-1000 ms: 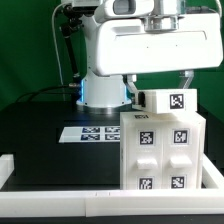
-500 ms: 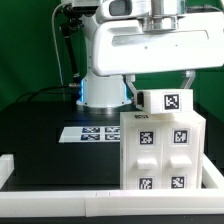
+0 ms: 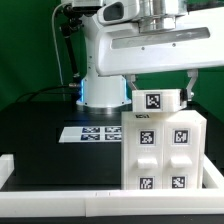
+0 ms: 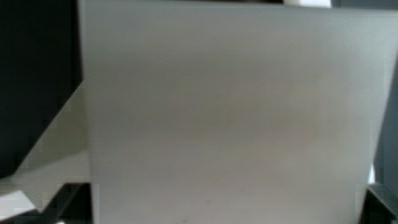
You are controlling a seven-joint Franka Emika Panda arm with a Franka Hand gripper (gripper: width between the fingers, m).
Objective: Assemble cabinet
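Looking at the exterior view, you have the gripper (image 3: 161, 98) down at the top of the cabinet (image 3: 163, 152). The arm (image 3: 150, 45) fills the upper part of the picture.

Fingers (image 3: 133, 92): spread wide, one on each side of the small drawer block (image 3: 168, 101), each lying against a side wall. No gap shows at either side. You have hold of that block across its width.

Drawer block: white, upright and level, with one black-and-white tag facing the camera. It is at the cabinet's top face, roughly over the middle. You cannot tell from here whether its underside rests on the cabinet or hangs just clear of it.

Cabinet: large white box standing on the black table (image 3: 40, 130), toward the exterior view's right. The front face shows two tall panels, side by side, each with two tags.

Marker board (image 3: 88, 133): flat on the table, on the exterior view's left of the cabinet. Its nearer end lies just beside the cabinet's corner.

White rail (image 3: 60, 205): runs along the table's front edge, just in front of the cabinet.

Wrist view: a plain white face of the drawer block takes up nearly the whole picture, very near the lens and blurred. No tag is readable on it. Dark table shows past it on one side.
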